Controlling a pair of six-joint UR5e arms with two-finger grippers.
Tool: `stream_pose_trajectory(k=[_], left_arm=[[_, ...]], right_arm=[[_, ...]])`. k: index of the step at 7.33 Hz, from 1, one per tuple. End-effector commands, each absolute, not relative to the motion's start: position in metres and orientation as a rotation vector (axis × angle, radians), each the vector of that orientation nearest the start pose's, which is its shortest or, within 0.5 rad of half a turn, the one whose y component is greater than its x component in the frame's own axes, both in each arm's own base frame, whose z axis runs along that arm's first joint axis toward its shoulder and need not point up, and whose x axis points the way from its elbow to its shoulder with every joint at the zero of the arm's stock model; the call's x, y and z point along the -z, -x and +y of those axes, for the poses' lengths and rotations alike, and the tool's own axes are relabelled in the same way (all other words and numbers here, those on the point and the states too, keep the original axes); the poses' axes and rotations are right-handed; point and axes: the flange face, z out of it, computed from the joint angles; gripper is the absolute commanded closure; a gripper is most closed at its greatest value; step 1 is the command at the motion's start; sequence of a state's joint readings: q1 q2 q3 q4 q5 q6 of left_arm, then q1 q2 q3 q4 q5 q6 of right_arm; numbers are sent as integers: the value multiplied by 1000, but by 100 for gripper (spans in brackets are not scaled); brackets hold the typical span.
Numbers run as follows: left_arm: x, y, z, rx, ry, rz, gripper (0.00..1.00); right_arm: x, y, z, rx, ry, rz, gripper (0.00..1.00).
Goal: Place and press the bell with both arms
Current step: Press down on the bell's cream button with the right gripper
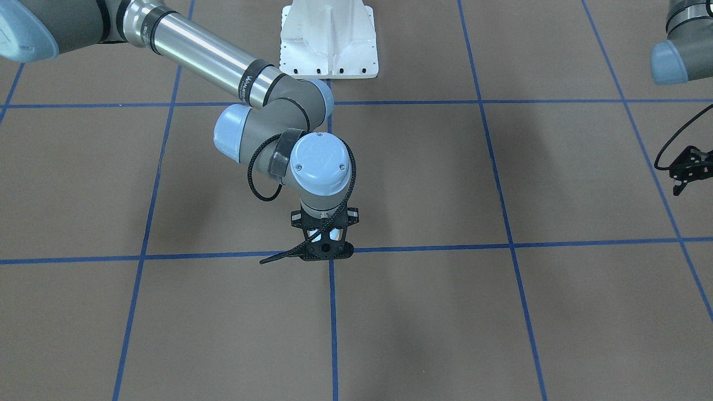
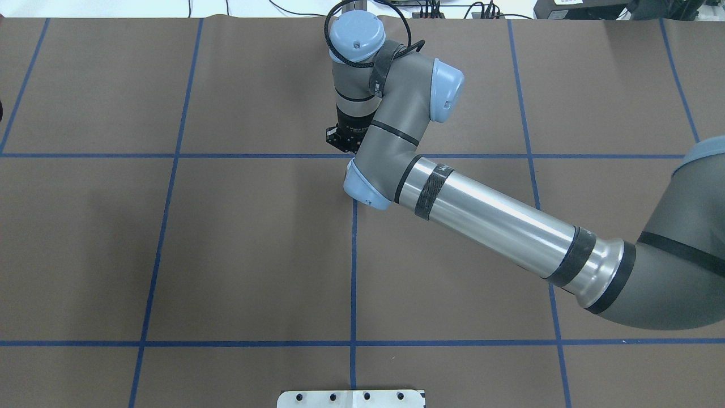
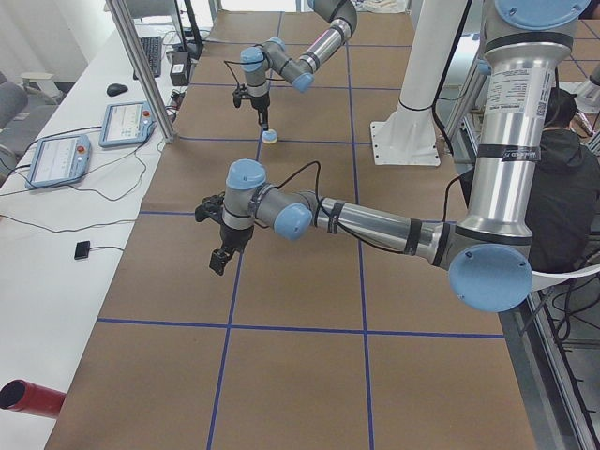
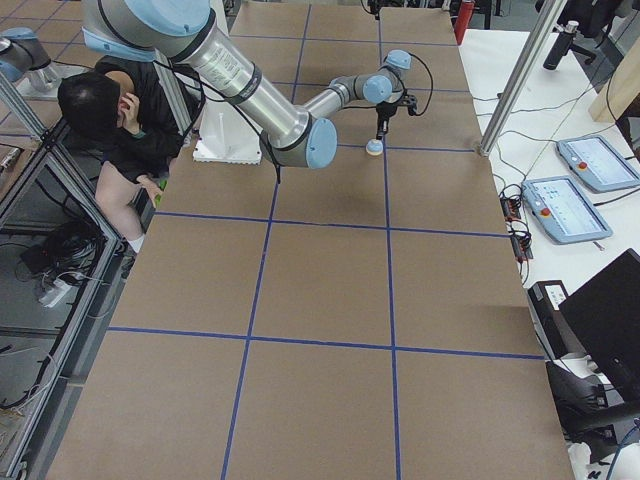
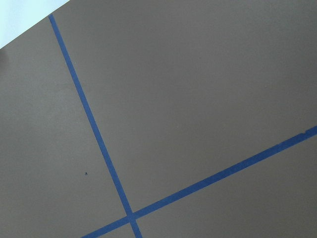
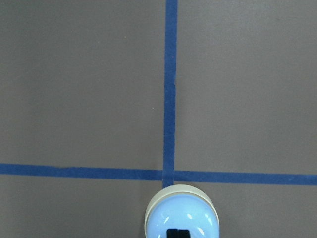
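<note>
The light-blue bell (image 6: 182, 217) with its cream base stands on the brown table just below a crossing of blue tape lines. It also shows in the exterior left view (image 3: 270, 138) and the exterior right view (image 4: 374, 147). My right gripper (image 1: 327, 253) points straight down over it, shut, and its black fingertips (image 6: 178, 233) hover just above the bell's top and hide the button. In the overhead view the right wrist hides the bell. My left gripper (image 1: 690, 181) hangs above bare table far from the bell, open and empty; it is the near one in the exterior left view (image 3: 220, 261).
The white bolted pedestal (image 1: 328, 50) stands at the robot's side of the table. A seated operator (image 4: 100, 110) is beside the table. Teach pendants (image 3: 127, 124) lie on the side bench, and a red cylinder (image 3: 28, 397) lies at its near corner.
</note>
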State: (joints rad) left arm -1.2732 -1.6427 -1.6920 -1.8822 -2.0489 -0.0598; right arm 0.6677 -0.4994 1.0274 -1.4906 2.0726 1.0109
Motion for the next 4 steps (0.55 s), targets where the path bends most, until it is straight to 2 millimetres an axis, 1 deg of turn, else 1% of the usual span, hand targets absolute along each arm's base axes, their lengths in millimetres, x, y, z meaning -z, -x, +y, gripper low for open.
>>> stream_pose_trajectory(k=[1,2,4], left_arm=[[-539,-77,-548,-350,-409,552,0],[-539,-76,-547,-350,-407,552,0],[-539,-76,-547,-350,-407,552,0]], right_arm=[[-189,613,-585,54,61,-760,100],[-195,617,-581,59,67,-755,100],[-193,617,-580,59,67,-756,100]])
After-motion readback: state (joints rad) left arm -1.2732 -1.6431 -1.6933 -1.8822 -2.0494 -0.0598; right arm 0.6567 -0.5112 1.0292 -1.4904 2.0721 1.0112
